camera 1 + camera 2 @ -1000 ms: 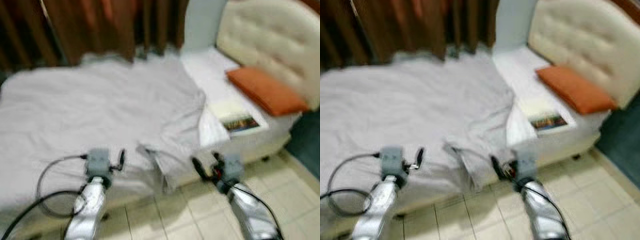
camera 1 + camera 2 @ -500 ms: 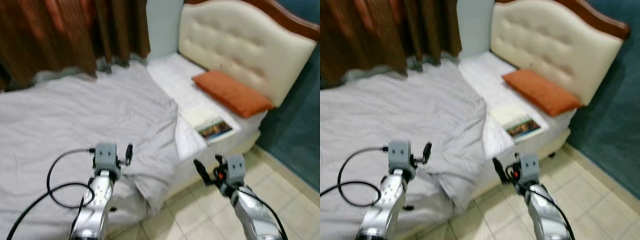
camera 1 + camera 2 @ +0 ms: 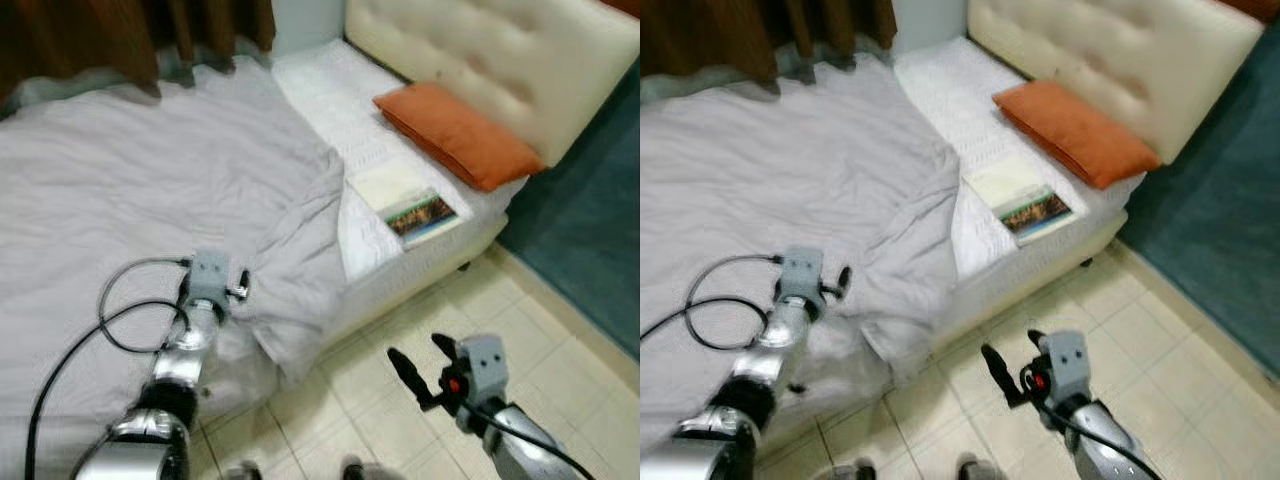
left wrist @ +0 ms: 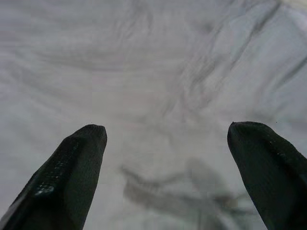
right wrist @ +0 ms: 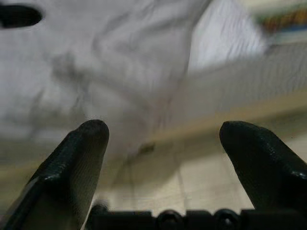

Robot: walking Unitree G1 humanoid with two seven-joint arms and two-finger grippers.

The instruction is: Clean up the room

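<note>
Left wrist view: left gripper [image 4: 165, 143] fingers spread wide, nothing between them, rumpled grey blanket [image 4: 144, 62] right under the tips. Left eye view puts that gripper [image 3: 243, 287] over the blanket's near edge, by the fold that hangs off the bed [image 3: 420, 270]. Black cable [image 3: 120, 310] loops over the blanket beside the left arm. Right gripper [image 3: 422, 366] also wide open and empty, above the tiled floor [image 3: 400, 340], off the bed's side, apart from the blanket. On the bed beyond the blanket: book [image 3: 408, 200] flat on the white sheet, orange pillow [image 3: 455, 133] behind it, near the cream tufted headboard [image 3: 500, 60]. Brown curtain [image 3: 90, 35] past the bed's far side.
</note>
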